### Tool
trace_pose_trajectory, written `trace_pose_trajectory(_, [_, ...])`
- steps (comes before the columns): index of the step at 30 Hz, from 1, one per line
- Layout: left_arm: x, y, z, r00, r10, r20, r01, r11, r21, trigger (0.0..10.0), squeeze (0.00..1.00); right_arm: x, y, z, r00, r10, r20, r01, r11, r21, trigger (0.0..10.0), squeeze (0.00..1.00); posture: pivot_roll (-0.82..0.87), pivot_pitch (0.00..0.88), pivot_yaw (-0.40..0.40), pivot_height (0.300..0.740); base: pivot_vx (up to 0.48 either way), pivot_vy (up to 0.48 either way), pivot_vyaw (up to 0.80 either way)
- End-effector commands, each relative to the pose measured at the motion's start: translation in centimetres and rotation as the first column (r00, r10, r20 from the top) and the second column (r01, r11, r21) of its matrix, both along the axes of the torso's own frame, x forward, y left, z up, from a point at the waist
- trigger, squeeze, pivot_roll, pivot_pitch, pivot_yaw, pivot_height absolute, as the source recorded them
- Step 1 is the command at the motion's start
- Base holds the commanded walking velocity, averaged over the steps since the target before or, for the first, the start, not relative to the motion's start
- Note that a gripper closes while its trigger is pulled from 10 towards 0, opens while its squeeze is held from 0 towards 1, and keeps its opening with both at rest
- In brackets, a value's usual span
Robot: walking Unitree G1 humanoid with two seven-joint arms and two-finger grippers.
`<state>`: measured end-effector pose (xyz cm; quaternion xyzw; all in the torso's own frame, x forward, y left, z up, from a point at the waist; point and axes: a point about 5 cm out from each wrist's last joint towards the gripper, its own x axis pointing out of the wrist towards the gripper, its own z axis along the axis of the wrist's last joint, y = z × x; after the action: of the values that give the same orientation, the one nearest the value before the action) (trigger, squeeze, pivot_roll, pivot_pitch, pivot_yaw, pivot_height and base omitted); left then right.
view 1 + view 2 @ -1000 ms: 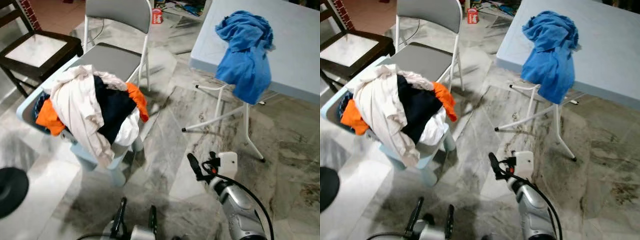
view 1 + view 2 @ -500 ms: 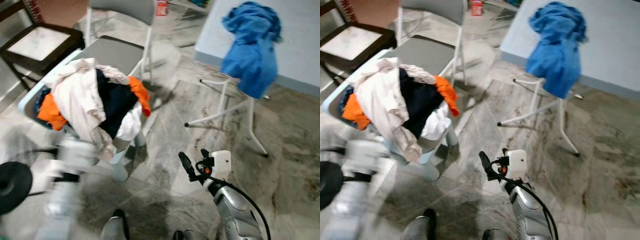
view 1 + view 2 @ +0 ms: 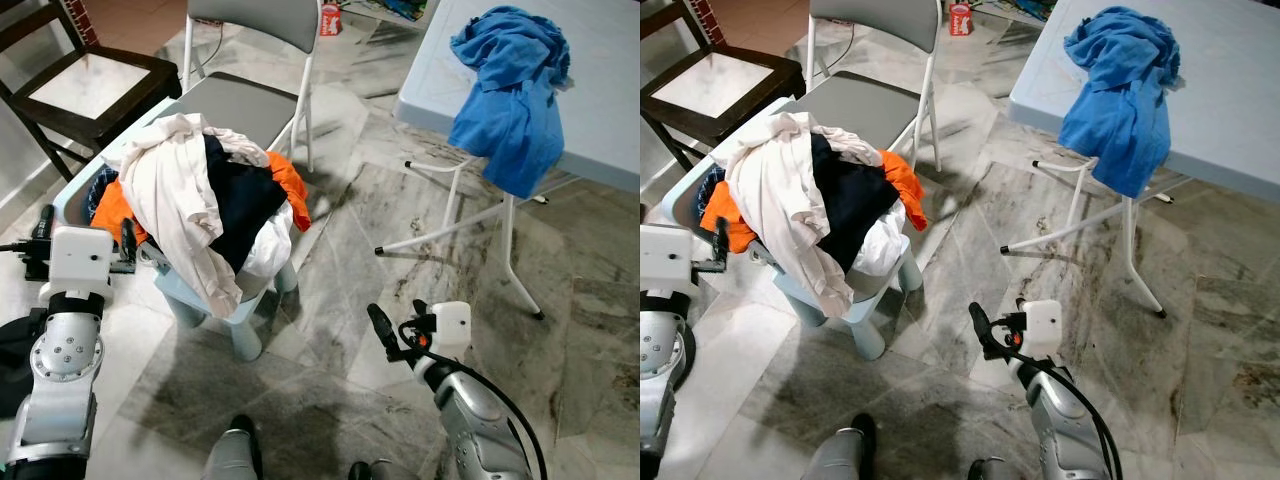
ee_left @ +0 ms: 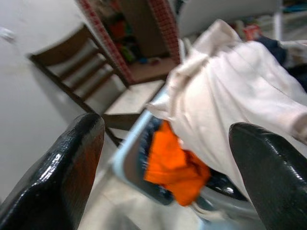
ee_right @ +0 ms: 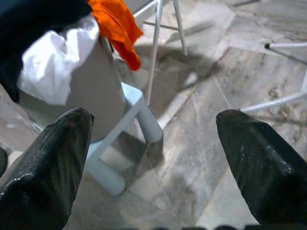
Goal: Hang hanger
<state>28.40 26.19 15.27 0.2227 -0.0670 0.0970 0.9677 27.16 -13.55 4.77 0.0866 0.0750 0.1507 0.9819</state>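
While both spread empty, the left gripper point(image 3: 82, 232) hovers just beside the laundry basket point(image 3: 75, 197) heaped with clothes point(image 3: 200, 200), the right gripper point(image 3: 395, 325) low over floor; no hanger identifiable.

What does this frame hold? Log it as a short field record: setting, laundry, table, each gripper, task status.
setting: marble tile floor, grey folding chair, dark wooden chair
laundry: basket heaped with white, navy and orange clothes, on a pale blue stool
table: blue garment draped over the edge of the light blue table
left gripper: open, raised beside the basket
right gripper: open, over the floor
task status: no hanger visible
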Motion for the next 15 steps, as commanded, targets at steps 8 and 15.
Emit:
trace_pose_trajectory(8, [0.6,-6.1,-0.5,0.982,-0.187,0.023,0.188,0.982,-0.037,10.0,0.00,1.3,-0.5,3.5,0.984,-0.105,0.143,0.105,0.994,0.009,10.0,0.00,0.10,0.227,-0.048,0.740,0.000,0.000,0.00])
trace_pose_trajectory(15, [0.4,-7.3,-2.1,0.994,-0.107,0.022,0.109,0.968,-0.227,10.0,0.00,1.9,-0.9,5.0,0.970,-0.159,0.184,0.160,0.987,0.010,10.0,0.00,0.10,0.217,-0.053,0.740,0.000,0.000,0.00])
